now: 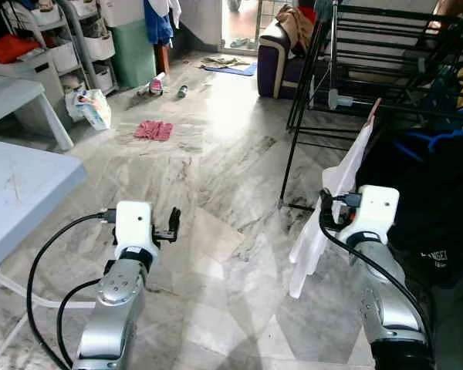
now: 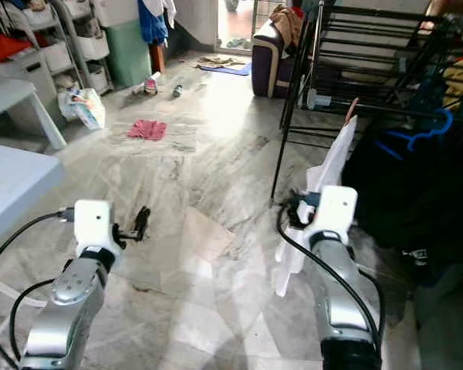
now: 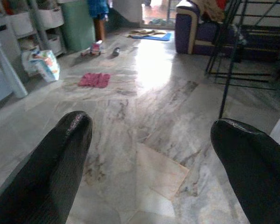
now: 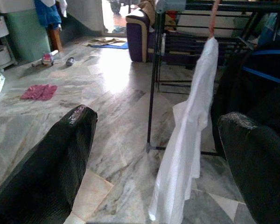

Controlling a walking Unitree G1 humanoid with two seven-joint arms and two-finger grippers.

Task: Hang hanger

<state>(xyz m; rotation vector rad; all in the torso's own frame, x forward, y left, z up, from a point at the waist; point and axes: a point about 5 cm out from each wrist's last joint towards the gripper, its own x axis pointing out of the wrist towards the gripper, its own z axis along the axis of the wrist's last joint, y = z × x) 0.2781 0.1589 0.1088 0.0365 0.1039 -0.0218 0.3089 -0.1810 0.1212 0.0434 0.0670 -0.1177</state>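
We hold both the left end effector (image 3: 149, 154) and right end effector (image 4: 156, 154) spread open and empty above the marble floor (image 1: 216, 193), the white garment (image 4: 186, 140) on its pink hanger (image 4: 214, 18) hanging from the drying rack (image 1: 386, 46) ahead.

— What does the left wrist camera look at?

— The left gripper (image 3: 147, 161), its two black fingers (image 3: 51, 168) spread wide apart with nothing between them, held over a grey marble floor (image 3: 149, 116).

— And on the floor?

— A pink cloth (image 3: 94, 80) lies well ahead. Beyond it a small bottle (image 3: 115, 51) and a toy (image 3: 95, 47) lie near a green bin (image 3: 78, 25). A printed bag (image 3: 43, 64) leans by white shelves (image 3: 35, 21).

— Anything further back?

— A dark sofa (image 3: 196, 35), and black rack legs (image 3: 228, 70) beside it.
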